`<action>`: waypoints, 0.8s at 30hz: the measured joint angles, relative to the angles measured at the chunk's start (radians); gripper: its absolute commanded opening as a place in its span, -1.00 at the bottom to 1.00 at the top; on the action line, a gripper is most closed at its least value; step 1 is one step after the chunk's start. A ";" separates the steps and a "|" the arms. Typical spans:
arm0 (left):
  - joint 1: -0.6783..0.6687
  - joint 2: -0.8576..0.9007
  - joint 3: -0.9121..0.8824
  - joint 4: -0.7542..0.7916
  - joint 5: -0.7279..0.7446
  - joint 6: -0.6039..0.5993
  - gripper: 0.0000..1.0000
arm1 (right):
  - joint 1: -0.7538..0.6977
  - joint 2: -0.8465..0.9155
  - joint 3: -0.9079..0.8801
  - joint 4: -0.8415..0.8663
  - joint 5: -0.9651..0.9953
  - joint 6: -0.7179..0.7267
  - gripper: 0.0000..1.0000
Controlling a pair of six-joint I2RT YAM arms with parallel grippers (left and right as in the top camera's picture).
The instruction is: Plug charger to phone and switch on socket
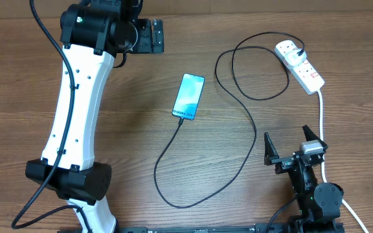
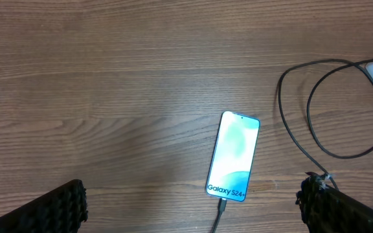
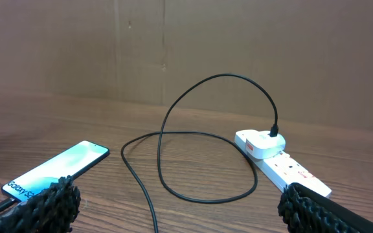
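The phone (image 1: 188, 96) lies lit on the wooden table, and it also shows in the left wrist view (image 2: 234, 155) and the right wrist view (image 3: 57, 169). The charger cable (image 1: 245, 152) has its connector tip (image 2: 221, 206) in the phone's bottom edge. The cable loops across the table to its white plug (image 3: 262, 142), which sits in the socket strip (image 1: 305, 68). My left gripper (image 1: 153, 35) is open and empty, high above the table to the left of the phone. My right gripper (image 1: 289, 146) is open and empty, near the front edge below the socket strip.
The socket strip's thick white cord (image 1: 320, 116) runs down the right side past my right gripper. A brown wall (image 3: 238, 45) stands behind the table. The cable's large loop (image 1: 173, 194) lies at the front middle.
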 measured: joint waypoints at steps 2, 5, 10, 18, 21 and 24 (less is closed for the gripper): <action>0.000 0.000 0.000 0.000 0.000 0.000 0.99 | 0.000 0.000 0.000 -0.001 0.006 0.012 1.00; 0.000 0.000 0.000 0.000 0.000 0.000 1.00 | 0.000 0.000 0.000 -0.003 0.019 0.032 1.00; 0.000 0.000 0.000 0.000 0.000 0.000 1.00 | 0.000 0.000 0.000 -0.003 0.027 0.045 1.00; 0.000 0.000 0.000 0.000 0.000 0.000 1.00 | 0.000 0.000 0.000 -0.003 0.030 0.053 1.00; 0.000 0.000 0.000 0.000 0.000 0.000 0.99 | 0.000 0.000 0.000 -0.003 0.030 0.061 1.00; 0.000 0.000 0.000 0.000 0.000 0.000 1.00 | 0.000 0.000 0.000 -0.003 0.030 0.064 1.00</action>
